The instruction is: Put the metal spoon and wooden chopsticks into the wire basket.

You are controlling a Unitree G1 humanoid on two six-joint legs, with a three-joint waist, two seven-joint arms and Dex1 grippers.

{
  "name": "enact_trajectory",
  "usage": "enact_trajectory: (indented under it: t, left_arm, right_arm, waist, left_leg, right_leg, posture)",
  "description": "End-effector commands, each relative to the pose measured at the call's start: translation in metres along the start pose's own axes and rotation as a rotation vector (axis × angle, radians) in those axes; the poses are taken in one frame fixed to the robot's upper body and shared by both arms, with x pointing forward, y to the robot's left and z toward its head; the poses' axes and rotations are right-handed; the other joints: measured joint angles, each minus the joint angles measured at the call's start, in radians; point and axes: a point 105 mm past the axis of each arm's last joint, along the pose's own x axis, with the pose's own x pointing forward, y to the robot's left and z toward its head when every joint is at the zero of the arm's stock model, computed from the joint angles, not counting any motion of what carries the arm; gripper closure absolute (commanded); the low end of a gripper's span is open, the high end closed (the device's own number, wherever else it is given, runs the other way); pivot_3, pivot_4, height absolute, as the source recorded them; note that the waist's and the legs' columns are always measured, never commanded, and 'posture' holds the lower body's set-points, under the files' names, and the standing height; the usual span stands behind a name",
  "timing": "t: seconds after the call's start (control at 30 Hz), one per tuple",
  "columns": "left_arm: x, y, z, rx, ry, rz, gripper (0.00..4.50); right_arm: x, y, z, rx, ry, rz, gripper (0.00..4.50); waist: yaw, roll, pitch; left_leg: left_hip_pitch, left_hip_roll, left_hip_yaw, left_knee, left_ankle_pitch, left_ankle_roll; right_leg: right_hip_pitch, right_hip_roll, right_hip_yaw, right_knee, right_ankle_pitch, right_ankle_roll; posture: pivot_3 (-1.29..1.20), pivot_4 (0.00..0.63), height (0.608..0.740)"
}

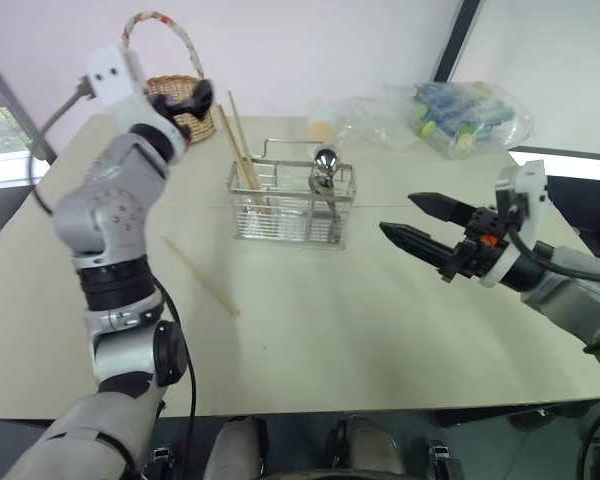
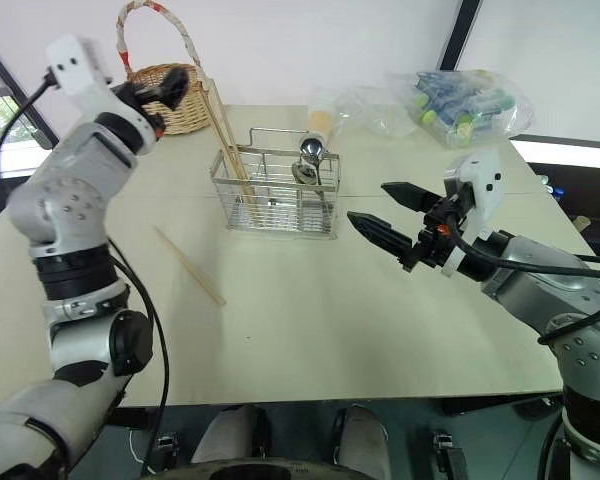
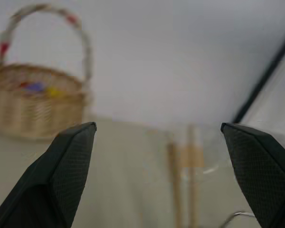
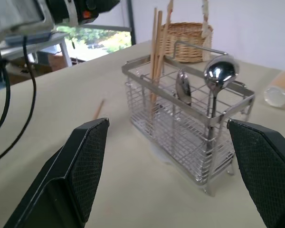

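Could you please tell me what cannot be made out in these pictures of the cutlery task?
- Clear plastic bags at the table's far edge: contents unreadable in the eye views, too small behind crinkled plastic.
- Wicker basket: blurred in the left wrist view; coloured items inside unidentifiable.
- Wooden chopsticks in the wire basket: exact count unclear, they overlap.
- Loose chopstick: single or a pair, too thin to tell.

Both head views look down over the counter, sharing the wire basket. The right wrist camera faces that basket up close; the left wrist camera looks level toward the wicker basket.
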Motion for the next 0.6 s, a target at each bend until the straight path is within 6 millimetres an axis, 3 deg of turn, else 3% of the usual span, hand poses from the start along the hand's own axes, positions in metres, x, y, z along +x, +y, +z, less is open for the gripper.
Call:
enact_trajectory:
  t: [0.03,0.1,0.23,0.43,0.6]
  left_arm:
    - [-0.019,0.052,-0.037,-0.078,0.287,0.314,0.06]
    - [-0.030,0.067,-0.057,-0.176,0.396,0.432,0.06]
    - [-0.035,0.075,-0.070,-0.196,0.444,0.516,0.06]
    - [-0.029,0.067,-0.099,-0.154,0.565,0.514,0.06]
    - [-0.011,0.062,-0.121,-0.140,0.617,0.495,0.06]
  right_arm:
    - [-0.003,0.011,0.005,-0.080,0.013,0.081,0.39]
    - [-0.004,0.011,0.005,-0.092,0.026,0.103,0.39]
    - [-0.002,0.010,0.005,-0.094,0.025,0.116,0.39]
    - [0.000,0.022,-0.004,-0.075,0.043,0.180,0.39]
    - [0.003,0.022,-0.003,-0.066,0.025,0.179,0.39]
  waist:
    - [0.002,-0.001,0.001]
    - [0.002,-0.003,0.001]
    - [0.004,-0.008,0.004]
    - [0.025,-0.005,0.003]
    - [0.030,-0.006,0.003]
  left_leg:
    - [0.000,0.000,0.000,0.000,0.000,0.000]
    - [0.000,0.000,-0.001,0.000,0.000,0.000]
    - [-0.001,0.000,-0.001,0.001,0.003,-0.006]
    - [-0.001,0.000,0.000,0.001,0.002,-0.011]
    - [-0.001,0.000,0.000,0.001,0.003,-0.012]
  right_leg:
    - [0.000,0.000,0.000,0.000,0.000,0.000]
    - [0.000,0.001,0.000,-0.001,0.001,0.001]
    - [0.000,0.000,0.000,-0.001,0.001,0.002]
    - [0.000,-0.001,0.000,-0.001,0.001,0.002]
    - [-0.001,-0.001,0.000,0.000,0.001,0.002]
  posture:
    - [0.00,0.150,0.623]
    - [0.00,0.150,0.623]
    - [0.00,0.150,0.623]
    - [0.00,0.150,0.623]
    - [0.00,0.150,0.623]
